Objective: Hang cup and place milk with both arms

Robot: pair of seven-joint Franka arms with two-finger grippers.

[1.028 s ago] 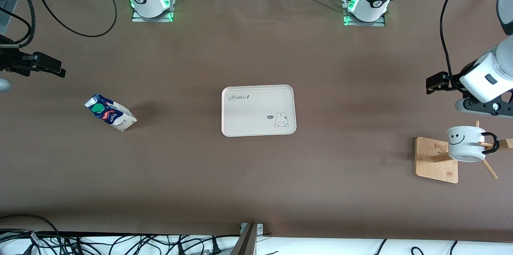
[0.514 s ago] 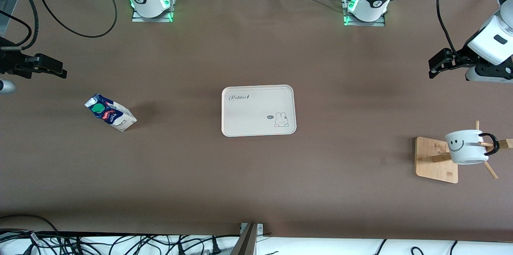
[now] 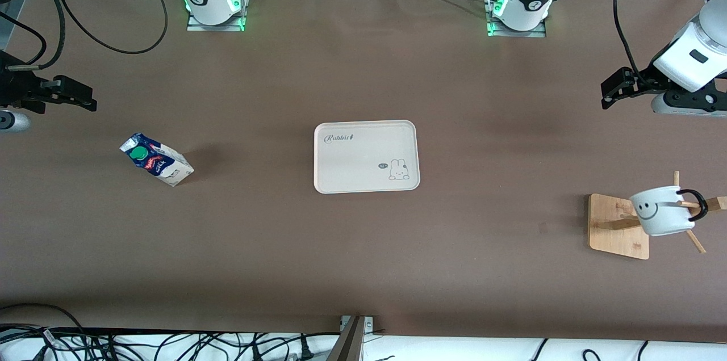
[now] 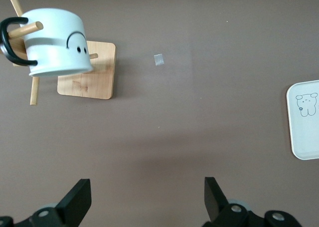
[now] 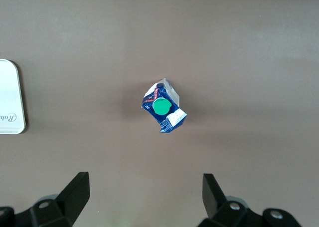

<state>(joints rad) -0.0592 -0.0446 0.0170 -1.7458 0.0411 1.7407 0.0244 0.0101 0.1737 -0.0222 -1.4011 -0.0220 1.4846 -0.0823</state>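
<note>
At the right arm's end of the table, the right gripper (image 3: pixel 85 101) hangs in the air over bare brown table (image 3: pixel 363 247), and the arm that carries it is cut off by the edge of the front view, so only its dark wrist and black fingers show; in its own wrist view the two fingers (image 5: pixel 75 193) stand wide apart with nothing between them. Just nearer to the front camera than that gripper stands the milk (image 3: pixel 156 159), a small gable-top carton, dark blue with red and white print, white toward its foot, with a round green cap on top; it stands upright on the table, and its print is too small to read. In the middle of the table lies a cream rectangular tray (image 3: pixel 341 179) with rounded corners, a script word in one corner and a small rabbit drawing in another, nothing on it. Toward the left arm's end, a wooden mug stand (image 3: pixel 616 230) has a square base and thin pegs, its upright post mostly hidden by the cup (image 3: pixel 659 216). The cup is a small white mug with a black smiley face on its side, and it hangs tilted with its thin black loop handle around a peg. Above the table, the left gripper (image 3: pixel 610 91) is up in the air, its arm also cut by the frame edge; its fingers (image 4: pixel 77 204) are spread wide and hold nothing.
</note>
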